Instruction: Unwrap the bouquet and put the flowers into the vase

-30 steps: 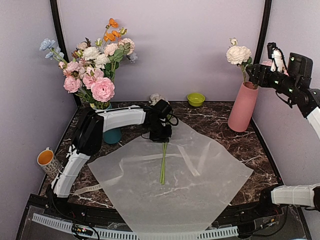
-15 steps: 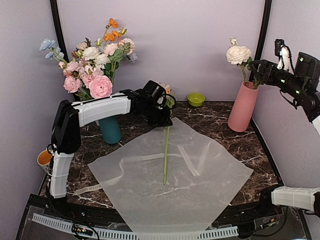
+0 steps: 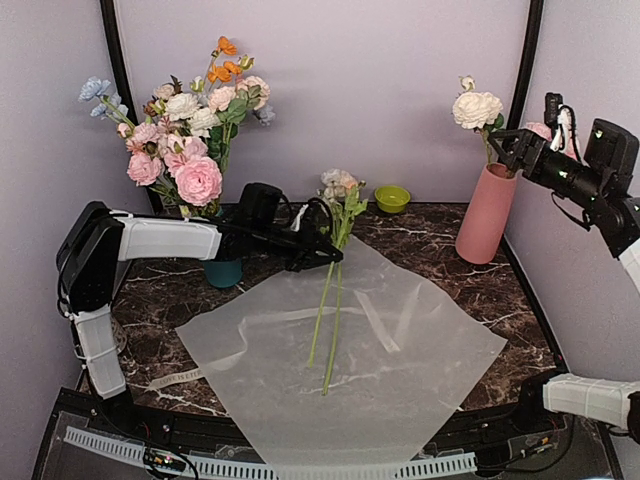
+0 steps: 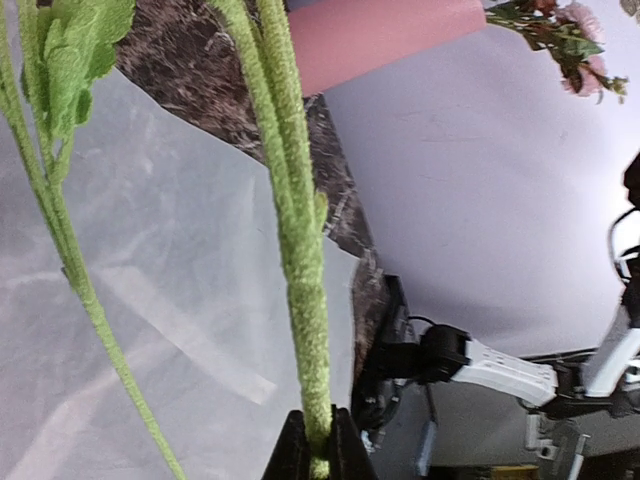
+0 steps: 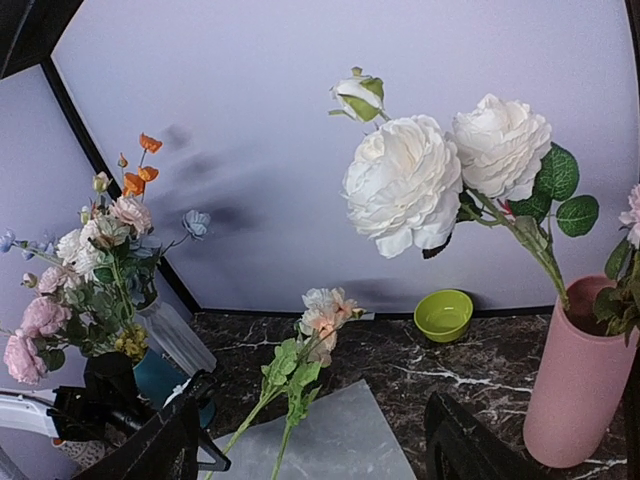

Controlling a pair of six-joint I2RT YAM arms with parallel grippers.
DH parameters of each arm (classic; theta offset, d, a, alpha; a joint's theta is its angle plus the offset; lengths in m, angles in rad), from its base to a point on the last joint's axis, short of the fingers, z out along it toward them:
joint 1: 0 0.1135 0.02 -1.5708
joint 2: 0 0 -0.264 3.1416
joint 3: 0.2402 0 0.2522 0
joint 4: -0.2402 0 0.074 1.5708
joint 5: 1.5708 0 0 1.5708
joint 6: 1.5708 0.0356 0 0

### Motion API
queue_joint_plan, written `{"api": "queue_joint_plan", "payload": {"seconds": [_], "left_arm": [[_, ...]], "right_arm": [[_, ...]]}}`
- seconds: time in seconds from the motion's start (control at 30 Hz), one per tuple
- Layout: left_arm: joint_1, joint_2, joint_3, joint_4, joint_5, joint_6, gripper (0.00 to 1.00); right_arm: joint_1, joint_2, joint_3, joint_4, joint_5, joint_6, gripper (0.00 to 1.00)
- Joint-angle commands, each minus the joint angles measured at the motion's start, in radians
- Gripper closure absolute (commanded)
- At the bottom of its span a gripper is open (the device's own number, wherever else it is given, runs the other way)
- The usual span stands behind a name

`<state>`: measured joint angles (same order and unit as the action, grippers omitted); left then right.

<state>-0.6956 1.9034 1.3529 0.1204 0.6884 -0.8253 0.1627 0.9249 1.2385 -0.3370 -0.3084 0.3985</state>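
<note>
The bouquet is undone: its cream translucent paper (image 3: 340, 350) lies spread flat on the table. My left gripper (image 3: 326, 256) is shut on the green stem of one of the flowers (image 3: 340, 183), whose pale pink and cream blooms stand above it. The stem's lower end slants down over the paper. In the left wrist view one fuzzy stem (image 4: 300, 250) is pinched between the fingertips (image 4: 318, 455). The salmon-pink vase (image 3: 485, 215) stands at the back right with white flowers (image 3: 477, 108) in it. My right gripper (image 3: 506, 148) hovers open beside those blooms, holding nothing.
A large pink, white, orange and blue arrangement (image 3: 190, 130) in a teal vase (image 3: 224, 272) stands at the back left. A green bowl (image 3: 392, 198) sits by the back wall. A mug (image 3: 92, 318) is at the left edge, and a ribbon (image 3: 175, 378) lies near the paper's left corner.
The left arm swung out and lower, tilting the held stem so the blooms rose above the gripper. The right gripper shifted slightly beside the vase's flowers.
</note>
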Motion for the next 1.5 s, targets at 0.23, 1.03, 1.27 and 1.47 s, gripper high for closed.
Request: {"api": "queue_joint_plan", "payload": {"seconds": [0.23,1.03,1.27,1.47], "left_arm": [[0.044,0.010,-0.169,0.711,0.575,-0.374,1.00],[0.021,-0.111,0.018,0.054,0.419,0.085,1.00],[-0.038,-0.133,0.157,-0.274,0.237,0.344,1.00],[-0.083,-0.145,0.175,-0.286,0.192,0.398,1.00]], "right_arm": [[0.030,-0.025,-0.061,0.003,-0.103,0.109,0.23],[0.435,0.027,-0.210,0.131,0.117,0.278,0.29],[0.555,0.099,-0.220,0.209,0.190,0.314,0.34],[0.636,0.168,-0.217,0.294,0.218,0.316,0.42]]}}
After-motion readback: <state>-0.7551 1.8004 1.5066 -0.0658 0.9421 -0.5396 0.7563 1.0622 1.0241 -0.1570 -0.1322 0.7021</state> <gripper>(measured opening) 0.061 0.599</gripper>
